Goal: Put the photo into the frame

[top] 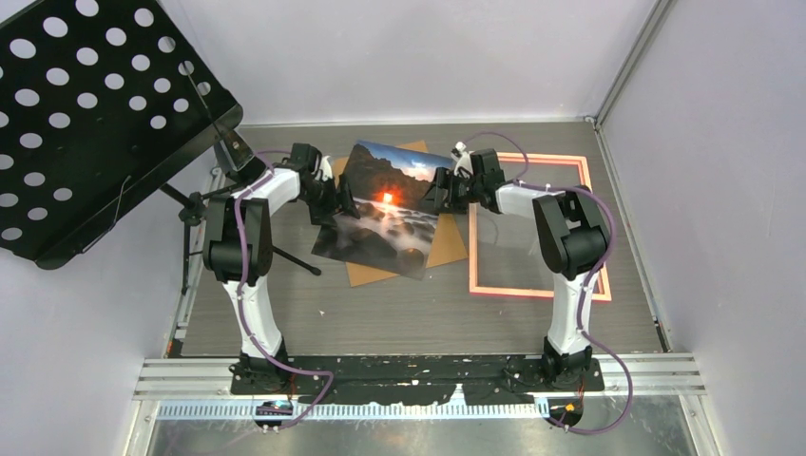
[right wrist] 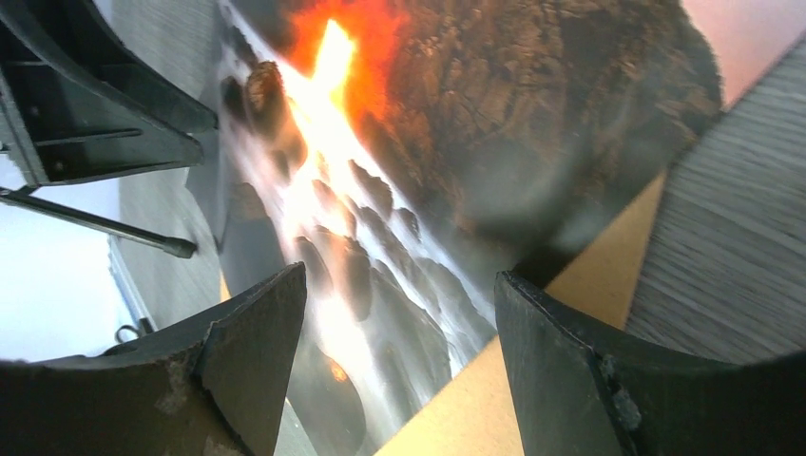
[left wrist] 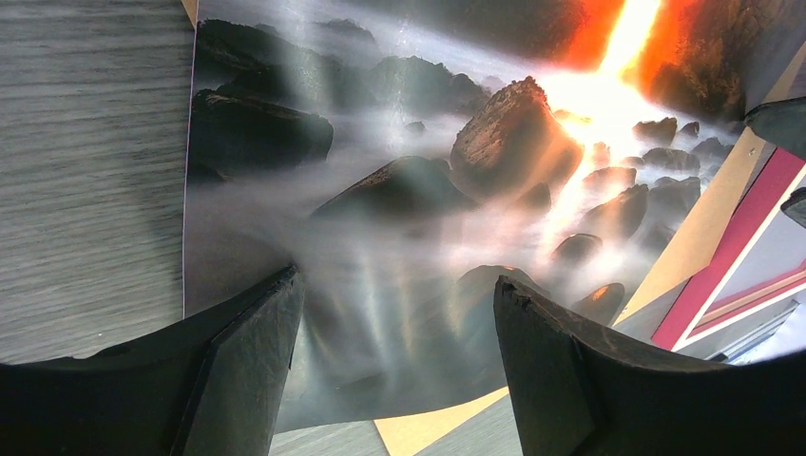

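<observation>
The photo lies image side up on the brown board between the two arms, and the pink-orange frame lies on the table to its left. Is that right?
Not quite. The frame lies to the right of the photo, beside the right arm, as the top external view shows. The rest holds: the photo is image side up on the brown board.

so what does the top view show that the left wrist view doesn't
only the top view: the black music stand and the whole frame, lying right of the photo. only the left wrist: the rocks up close. both: the photo, the brown board under it, a strip of the frame, the grey table.
</observation>
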Robot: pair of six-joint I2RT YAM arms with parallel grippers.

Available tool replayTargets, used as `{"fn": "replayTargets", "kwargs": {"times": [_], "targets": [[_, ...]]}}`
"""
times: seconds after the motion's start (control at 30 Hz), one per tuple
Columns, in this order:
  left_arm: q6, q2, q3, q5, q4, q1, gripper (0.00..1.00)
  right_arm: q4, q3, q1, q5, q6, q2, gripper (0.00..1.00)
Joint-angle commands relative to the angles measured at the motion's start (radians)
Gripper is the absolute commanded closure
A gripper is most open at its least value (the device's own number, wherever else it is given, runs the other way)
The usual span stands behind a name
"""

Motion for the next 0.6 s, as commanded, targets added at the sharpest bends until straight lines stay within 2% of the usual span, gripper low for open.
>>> {"fn": "replayTargets", "kwargs": {"times": [0.0,0.2,0.27,0.37,0.57], "targets": [[-0.008,0.013,-0.041,0.047,-0.003,-0.018,0.24,0.097,-0.006,0.012,-0.067,0.078,0.069,0.21],[-0.011,0.011,-0.043,0.053,0.0,-0.018,0.24,0.308,-0.064,0.007,-0.132,0.221,0.062,0.21],[-0.009,0.01,-0.041,0.053,-0.004,-0.018,0.24,0.32,-0.067,0.005,-0.141,0.226,0.052,0.21],[-0.003,-0.018,-0.041,0.034,-0.003,-0.018,0.23,0.231,-0.024,0.004,-0.098,0.161,0.035,0.21],[0.023,-0.126,-0.049,-0.039,0.005,-0.018,0.17,-0.097,0.114,0.03,0.063,-0.035,0.05,0.24]]}}
